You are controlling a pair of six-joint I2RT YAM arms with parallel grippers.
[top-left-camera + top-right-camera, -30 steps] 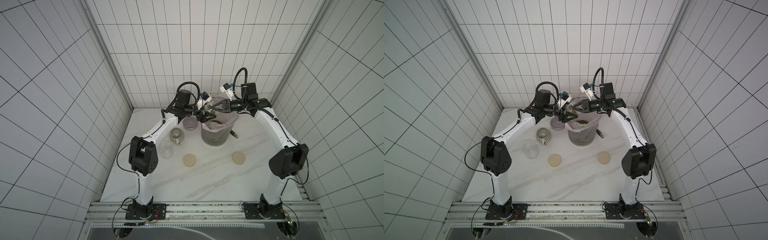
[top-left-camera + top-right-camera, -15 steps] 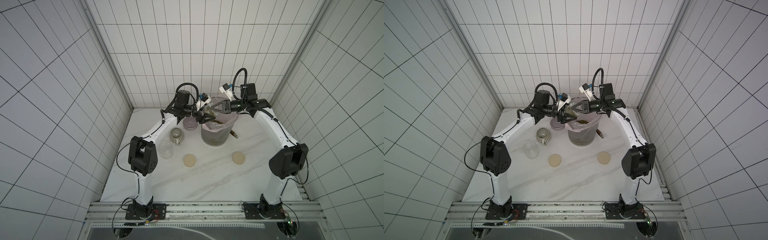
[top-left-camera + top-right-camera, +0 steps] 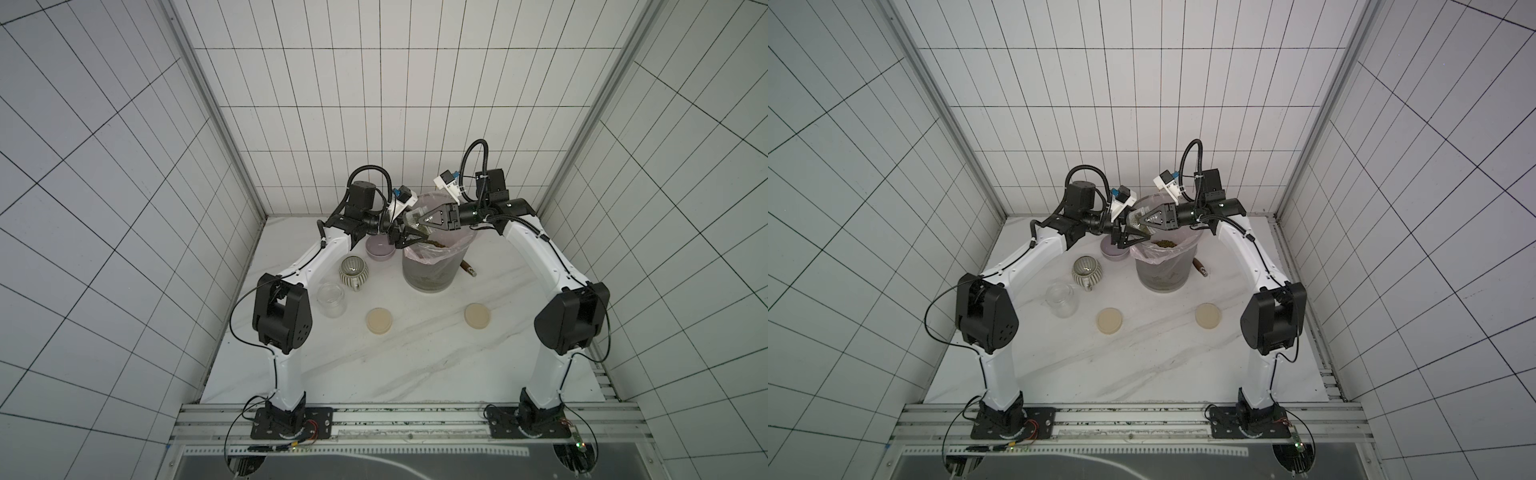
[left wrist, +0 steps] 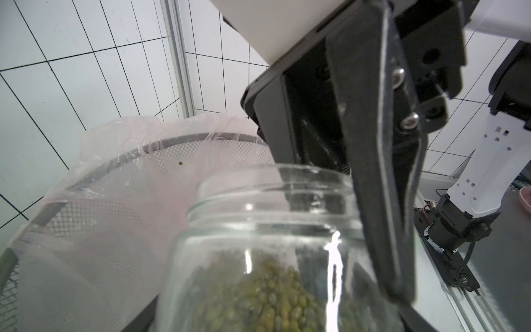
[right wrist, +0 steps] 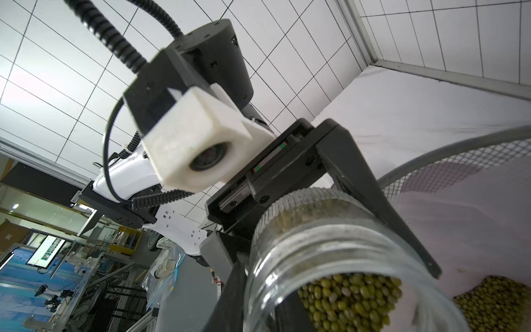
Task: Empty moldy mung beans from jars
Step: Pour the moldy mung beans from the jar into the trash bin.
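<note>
Left claw (image 5: pixel 336 273), wide around jar (image 4: pixel 273 230), should tilt further, pouring beans (image 5: pixel 350 296) into bin (image 3: pixel 428 274) below; right claw (image 4: pixel 396 281) looks shut, empty.

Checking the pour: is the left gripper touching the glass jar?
Touching. In the right wrist view the left gripper has its black fingers pressed against both sides of the jar.

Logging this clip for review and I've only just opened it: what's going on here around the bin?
The left gripper has its jaws clamped on a glass jar, tipped mouth-first over the mesh bin lined with pink plastic. Mung beans fill part of the jar, and more lie in the bin. The right gripper reaches in beside the jar; whether its jaws are open is unclear. An empty jar and two beige lids sit on the marble table.
</note>
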